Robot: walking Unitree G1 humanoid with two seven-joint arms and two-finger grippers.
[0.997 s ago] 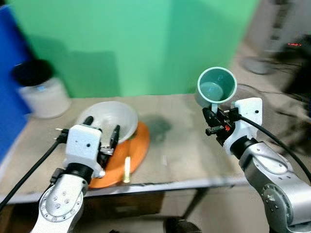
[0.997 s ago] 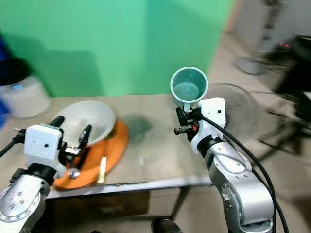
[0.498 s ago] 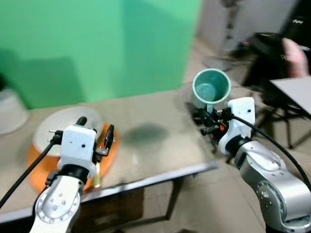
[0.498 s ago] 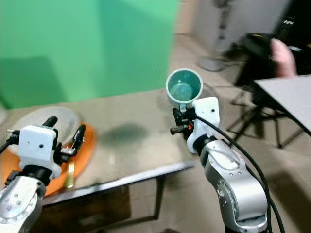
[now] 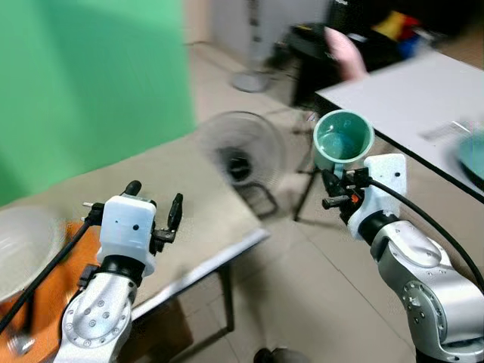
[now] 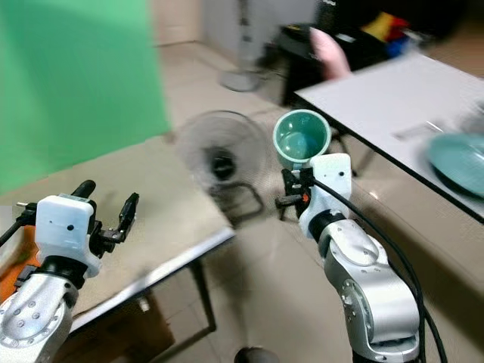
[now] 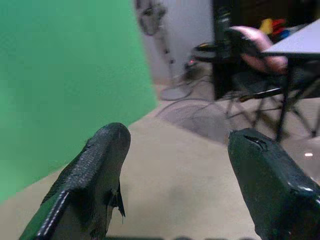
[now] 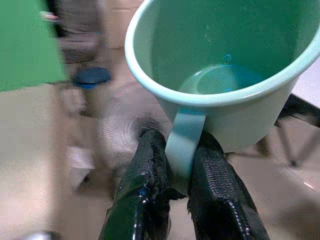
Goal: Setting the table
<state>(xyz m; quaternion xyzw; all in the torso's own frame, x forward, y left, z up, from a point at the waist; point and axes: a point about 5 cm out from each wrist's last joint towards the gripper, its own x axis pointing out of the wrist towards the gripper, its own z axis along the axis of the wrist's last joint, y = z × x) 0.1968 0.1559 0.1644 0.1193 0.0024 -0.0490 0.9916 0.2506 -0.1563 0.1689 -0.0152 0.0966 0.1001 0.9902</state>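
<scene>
A teal mug (image 5: 342,138) is held up in the air by its handle, with my right gripper (image 5: 338,185) shut on that handle (image 8: 181,146); the mug looks empty inside. My left gripper (image 5: 155,208) is open with nothing between its fingers (image 7: 95,175), hovering over the beige table (image 5: 174,189). At the left edge lie part of an orange tray (image 5: 41,302) and a white bowl (image 5: 19,253). A white table (image 5: 408,94) stands at the right, with a teal plate (image 6: 457,155) on it.
A floor fan (image 5: 240,156) stands between the two tables, over tiled floor (image 5: 302,302). A green screen (image 5: 83,76) backs the beige table. A pink object (image 5: 344,53) shows beyond the white table, near dark furniture.
The camera has swung to the right: the tray and bowl slid to the left edge, the fan and white table came into view. Both grippers keep their poses.
</scene>
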